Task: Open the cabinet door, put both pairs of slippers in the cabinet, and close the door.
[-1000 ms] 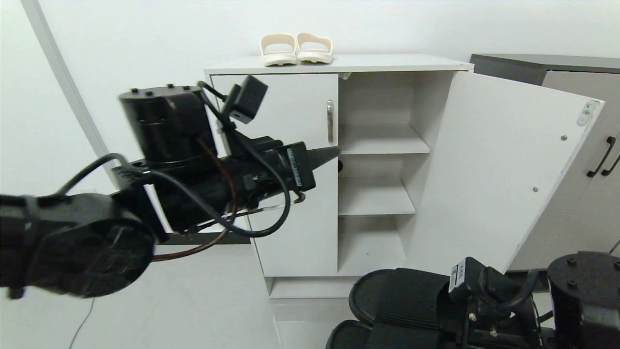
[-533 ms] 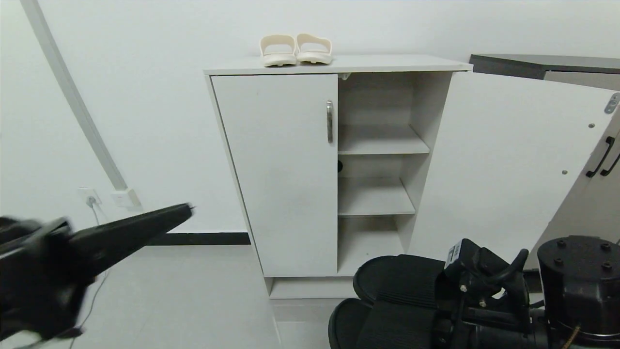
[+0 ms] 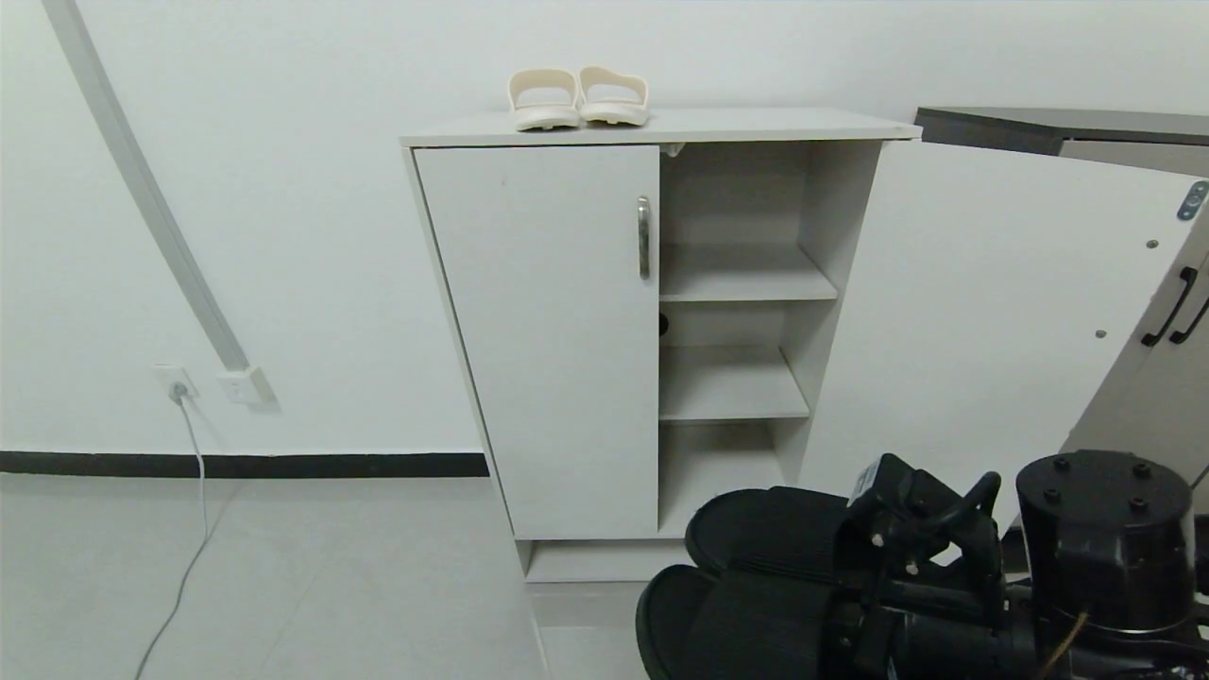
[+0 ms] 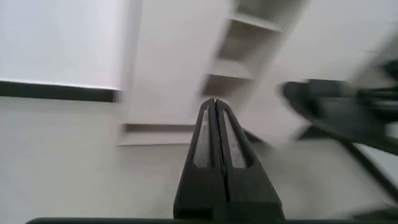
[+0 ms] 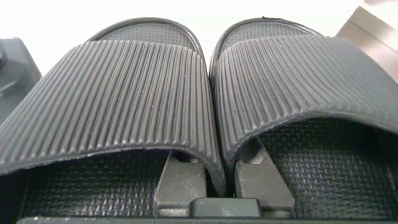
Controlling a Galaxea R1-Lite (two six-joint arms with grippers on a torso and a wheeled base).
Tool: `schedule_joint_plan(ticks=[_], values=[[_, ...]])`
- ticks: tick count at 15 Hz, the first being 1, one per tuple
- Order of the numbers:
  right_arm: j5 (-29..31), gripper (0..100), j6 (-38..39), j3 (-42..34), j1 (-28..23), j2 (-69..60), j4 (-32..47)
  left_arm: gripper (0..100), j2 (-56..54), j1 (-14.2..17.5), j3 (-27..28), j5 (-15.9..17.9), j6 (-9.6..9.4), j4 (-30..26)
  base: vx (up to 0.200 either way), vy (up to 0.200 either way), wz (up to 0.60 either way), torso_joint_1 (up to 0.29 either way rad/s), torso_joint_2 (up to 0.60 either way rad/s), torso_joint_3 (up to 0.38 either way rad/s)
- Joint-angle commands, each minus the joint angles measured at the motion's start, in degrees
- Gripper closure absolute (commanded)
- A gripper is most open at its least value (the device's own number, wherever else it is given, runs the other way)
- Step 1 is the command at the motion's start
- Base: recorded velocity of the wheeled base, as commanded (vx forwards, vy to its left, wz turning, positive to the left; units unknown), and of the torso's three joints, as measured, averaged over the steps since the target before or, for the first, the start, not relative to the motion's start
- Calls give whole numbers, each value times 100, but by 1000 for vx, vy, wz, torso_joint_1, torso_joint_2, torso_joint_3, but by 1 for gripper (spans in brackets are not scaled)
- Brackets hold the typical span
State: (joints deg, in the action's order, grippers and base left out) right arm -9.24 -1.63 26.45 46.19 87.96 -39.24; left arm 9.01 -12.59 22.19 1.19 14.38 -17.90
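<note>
Place: plain indoor room, hallway or office; cannot tell which.
Walls: bare white wall [image 3: 283,189], black skirting [image 3: 236,465], grey trunking [image 3: 142,189], socket [image 3: 175,382] with a cable [image 3: 194,529].
Floor: pale grey floor [image 3: 331,586].
Furniture: white shelved cabinet [image 3: 548,331] ahead of the right fingers [image 5: 180,186]; grey cabinet [image 3: 1039,125] beside it.

Cream slippers [image 3: 578,97] atop white cabinet [image 3: 756,124]

1. Right arm [image 3: 954,647]: matt black, with a drum-shaped joint cap [image 3: 1103,510] bearing small screws [image 3: 1096,469] on top.
2. Beside that cap: a black camera block [image 3: 911,491] with a white label [image 3: 861,485], and a looped black cable [image 3: 982,496].
3. Left hand [image 4: 215,109]: black tapered fingers [image 4: 191,186], pale grey pads [image 4: 203,140].
4. Right hand [image 5: 222,186]: flat grey fingers [image 5: 180,186].
</note>
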Motion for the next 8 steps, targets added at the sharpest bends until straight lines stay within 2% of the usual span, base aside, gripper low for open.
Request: schedule_joint_plan(ticks=[1, 2, 3, 4, 5, 7, 8], values=[[36, 100, -4, 79, -110, 345, -215, 100, -382, 257, -514, -251, -463, 5, 0, 0, 0, 0, 0, 0], [72, 100, -4, 88, -145, 530, -435, 100, -382, 389, -725, -726, -911, 5, 0, 0, 0, 0, 0, 0], [151, 100, -12, 88, -145, 732, -708, 100, -400, 820, -856, -954, -1034, 23, 0, 0, 0, 0, 0, 0], [212, 100, -12, 79, -145, 846, -840, 100, -479, 1250, -935, -954, -1061, 14, 0, 0, 0, 0, 0, 0], [230, 100, -12, 79, -145, 890, -901, 100, -541, 1479, -1015, -954, -1078, 23, 0, 0, 0, 0, 0, 0], [247, 100, -21, 79, -145, 978, -954, 100, -549, 1470, -1428, -1095, -1087, 348, 0, 0, 0, 0, 0, 0], [247, 100, -21, 88, -145, 996, -954, 100, -576, 1444, -1498, -1095, -1219, 489, 0, 0, 0, 0, 0, 0]])
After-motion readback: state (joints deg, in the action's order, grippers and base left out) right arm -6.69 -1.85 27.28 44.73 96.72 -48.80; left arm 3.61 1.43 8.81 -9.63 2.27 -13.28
